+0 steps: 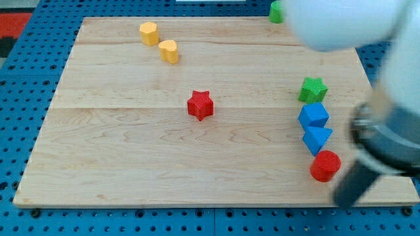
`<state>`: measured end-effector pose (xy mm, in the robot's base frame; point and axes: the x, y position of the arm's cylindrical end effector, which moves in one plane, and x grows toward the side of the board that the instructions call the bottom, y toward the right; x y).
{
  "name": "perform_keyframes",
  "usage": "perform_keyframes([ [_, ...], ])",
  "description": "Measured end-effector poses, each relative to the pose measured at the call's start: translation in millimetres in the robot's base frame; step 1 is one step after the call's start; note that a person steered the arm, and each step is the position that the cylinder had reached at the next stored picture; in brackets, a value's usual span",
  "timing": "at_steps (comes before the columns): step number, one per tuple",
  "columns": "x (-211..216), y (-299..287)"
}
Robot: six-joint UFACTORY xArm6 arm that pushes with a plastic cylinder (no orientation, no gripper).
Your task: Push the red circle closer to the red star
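The red circle (pixel 325 165) lies near the board's lower right corner. The red star (pixel 200 105) sits near the middle of the board, far to the circle's left and a little higher. My tip (pixel 342 200) is the lower end of a blurred dark rod, just below and to the right of the red circle, near the board's bottom edge. The tip does not touch the circle.
A blue triangle (pixel 317 139), a blue block (pixel 314 115) and a green star (pixel 313 90) stand in a column right above the red circle. A yellow hexagon (pixel 149 32) and a yellow heart (pixel 168 51) sit at the top left. A green block (pixel 276 11) is half hidden behind the arm (pixel 341 23).
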<state>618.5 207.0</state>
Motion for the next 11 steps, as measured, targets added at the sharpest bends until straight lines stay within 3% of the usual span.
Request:
perform_keyframes([
  [1, -21.0, 7.9],
  [2, -28.2, -30.6],
  [3, -31.0, -19.1],
  [4, -48.6, -44.4],
  [5, -59.5, -141.3],
  [6, -83.8, -163.9],
  [7, -42.7, -131.4],
  [8, -72.5, -124.8],
  [10, -133.9, -169.5],
  [11, -146.8, -165.1],
])
